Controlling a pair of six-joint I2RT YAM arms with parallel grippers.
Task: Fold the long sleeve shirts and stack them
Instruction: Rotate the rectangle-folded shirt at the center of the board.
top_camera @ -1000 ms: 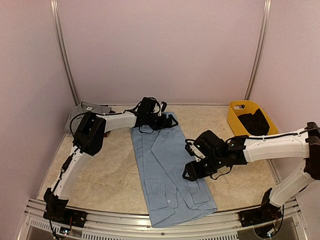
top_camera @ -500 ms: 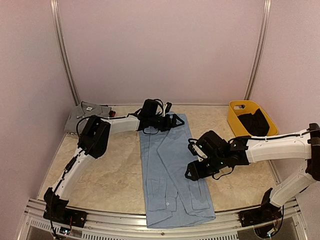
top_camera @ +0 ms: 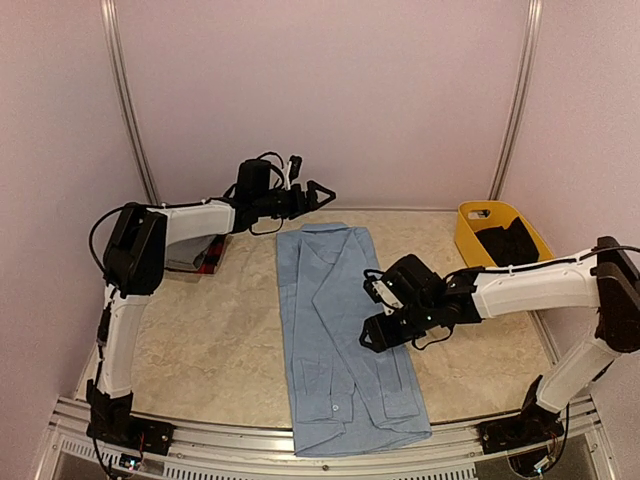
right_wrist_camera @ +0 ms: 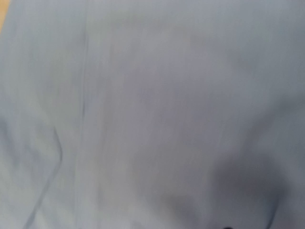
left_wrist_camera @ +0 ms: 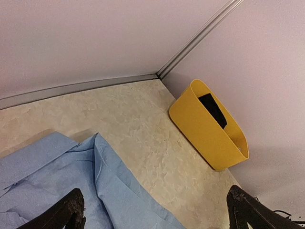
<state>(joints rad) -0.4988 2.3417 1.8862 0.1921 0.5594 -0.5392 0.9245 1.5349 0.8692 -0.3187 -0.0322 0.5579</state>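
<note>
Light blue shirt [top_camera: 335, 330] lies lengthwise on the counter [top_camera: 200, 340], collar far, hem near, sleeves tucked in. Next fold is prob. hem-to-collar, so take both corners of one end level & lay it over w/o skewing the body. L pincer [top_camera: 322, 194] hangs above the collar end, spread wide & empty; R pincer [top_camera: 372, 338] sits low over the shirt's right-middle, opening can't tell. The L wrist & top views show sth dark inside the yellow basket [left_wrist_camera: 209, 131]; R wrist view is just blurry blue cloth.
</note>
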